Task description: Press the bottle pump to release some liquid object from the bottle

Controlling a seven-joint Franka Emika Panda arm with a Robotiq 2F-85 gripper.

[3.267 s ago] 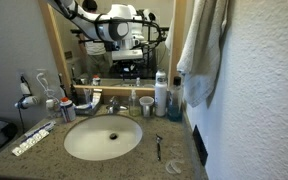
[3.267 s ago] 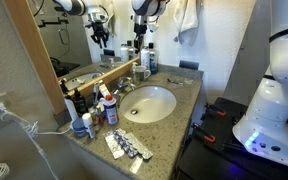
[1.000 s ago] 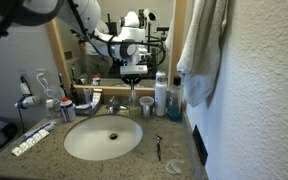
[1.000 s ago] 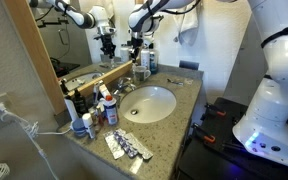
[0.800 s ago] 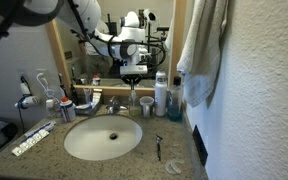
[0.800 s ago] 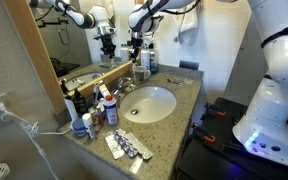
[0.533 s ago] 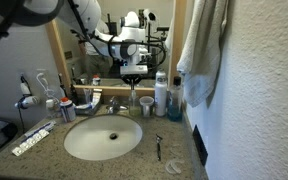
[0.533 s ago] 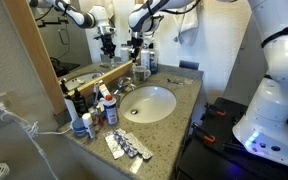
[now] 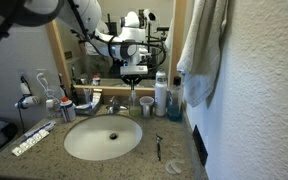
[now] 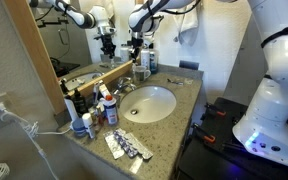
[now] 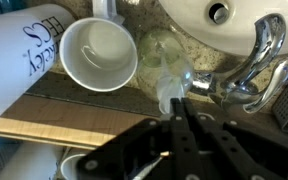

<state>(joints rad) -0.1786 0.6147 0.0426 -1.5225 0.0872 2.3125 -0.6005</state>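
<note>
The small translucent yellowish-green bottle [image 9: 134, 103] stands behind the sink, between the faucet and a white cup; it also shows in an exterior view [image 10: 140, 71]. In the wrist view I look straight down on its body [image 11: 162, 58] and its pump [image 11: 172, 93]. My gripper [image 9: 132, 80] [image 10: 137, 50] hangs straight above it. In the wrist view the gripper [image 11: 180, 101] is shut, with the two fingers pressed together and their tips over the pump head. I cannot tell whether they touch it.
A white cup [image 11: 98, 52] and a tall white bottle [image 11: 19, 48] stand beside the bottle, with the chrome faucet [image 11: 256, 58] on its other side. The sink basin [image 9: 102, 137] lies in front. Toiletries [image 9: 56, 103] crowd one end of the counter. A towel [image 9: 202, 50] hangs nearby.
Since 3.3 s ago the arm has come down from high at the mirror to just above the bottle. Over the last second nothing has visibly moved.
</note>
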